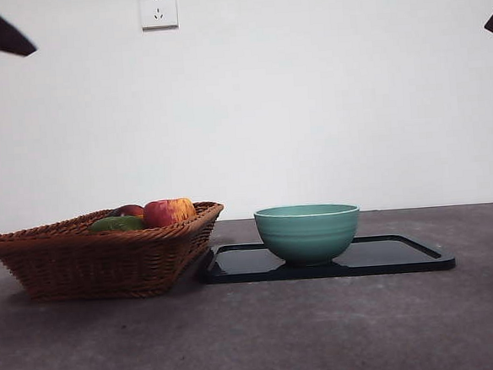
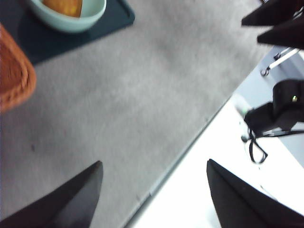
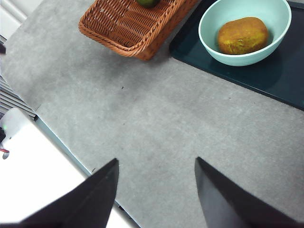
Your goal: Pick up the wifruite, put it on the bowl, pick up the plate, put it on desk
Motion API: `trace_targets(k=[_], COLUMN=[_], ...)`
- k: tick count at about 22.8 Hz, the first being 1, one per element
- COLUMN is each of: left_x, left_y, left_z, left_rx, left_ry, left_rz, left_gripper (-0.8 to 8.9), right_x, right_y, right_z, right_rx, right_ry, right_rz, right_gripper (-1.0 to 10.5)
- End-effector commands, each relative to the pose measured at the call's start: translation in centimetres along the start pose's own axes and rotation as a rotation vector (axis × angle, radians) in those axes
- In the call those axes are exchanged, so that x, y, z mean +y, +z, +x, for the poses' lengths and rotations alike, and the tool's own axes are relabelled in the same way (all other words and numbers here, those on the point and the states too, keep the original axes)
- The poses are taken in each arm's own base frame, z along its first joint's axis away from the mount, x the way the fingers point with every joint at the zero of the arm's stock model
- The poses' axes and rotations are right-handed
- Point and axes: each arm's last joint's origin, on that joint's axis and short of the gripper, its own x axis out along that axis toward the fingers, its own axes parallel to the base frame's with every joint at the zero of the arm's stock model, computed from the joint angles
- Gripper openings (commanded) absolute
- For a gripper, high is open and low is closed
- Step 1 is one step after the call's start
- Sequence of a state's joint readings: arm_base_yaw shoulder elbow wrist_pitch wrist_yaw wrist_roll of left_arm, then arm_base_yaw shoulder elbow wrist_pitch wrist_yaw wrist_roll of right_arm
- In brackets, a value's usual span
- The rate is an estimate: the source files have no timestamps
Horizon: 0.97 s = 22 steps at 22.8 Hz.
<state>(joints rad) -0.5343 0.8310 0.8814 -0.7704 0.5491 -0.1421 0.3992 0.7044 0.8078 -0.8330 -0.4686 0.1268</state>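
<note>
The brown oval wifruite [image 3: 242,35] lies inside the mint-green bowl [image 3: 206,35]; the left wrist view catches an edge of the wifruite [image 2: 64,5]. In the front view the bowl [image 1: 307,231] hides it behind its wall. The bowl stands on the dark flat plate [image 1: 404,254] on the grey desk [image 1: 282,335]. My right gripper [image 3: 156,159] hangs open and empty high above the desk's near edge, well away from the bowl. My left gripper [image 2: 154,161] is also open and empty, high over the desk's edge.
A wicker basket [image 1: 100,263] sits just left of the plate, touching its corner, and holds a red-yellow apple [image 1: 168,212] and a green fruit [image 1: 116,224]. The arms show only as black tips at the top corners of the front view.
</note>
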Motion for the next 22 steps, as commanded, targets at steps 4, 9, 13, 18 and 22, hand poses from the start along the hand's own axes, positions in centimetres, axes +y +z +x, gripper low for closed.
trace_targets(k=[4, 9, 13, 18, 22], left_x=[-0.2, 0.0, 0.7, 2.6, 4.9], left_y=[2.3, 5.2, 9.7, 14.5, 16.4], left_z=[0.4, 1.9, 4.9, 10.1, 14.8], left_rx=[-0.104, -0.086, -0.047, -0.004, 0.014], left_ry=[0.003, 0.048, 0.077, 0.095, 0.098], left_rz=[0.014, 0.032, 0.081, 0.106, 0.117], left_gripper=[3.4, 3.4, 3.4, 3.39, 3.39], right_x=[0.2, 0.2, 0.2, 0.2, 0.2], right_y=[0.3, 0.3, 0.3, 0.3, 0.3], right_z=[0.0, 0.0, 0.0, 0.0, 0.0], right_rx=[-0.007, -0.007, -0.007, -0.006, -0.006], right_ry=[0.009, 0.009, 0.01, 0.009, 0.009], right_rz=[-0.02, -0.02, -0.021, -0.021, -0.021], right_gripper=[2.5, 2.5, 2.5, 2.5, 2.5])
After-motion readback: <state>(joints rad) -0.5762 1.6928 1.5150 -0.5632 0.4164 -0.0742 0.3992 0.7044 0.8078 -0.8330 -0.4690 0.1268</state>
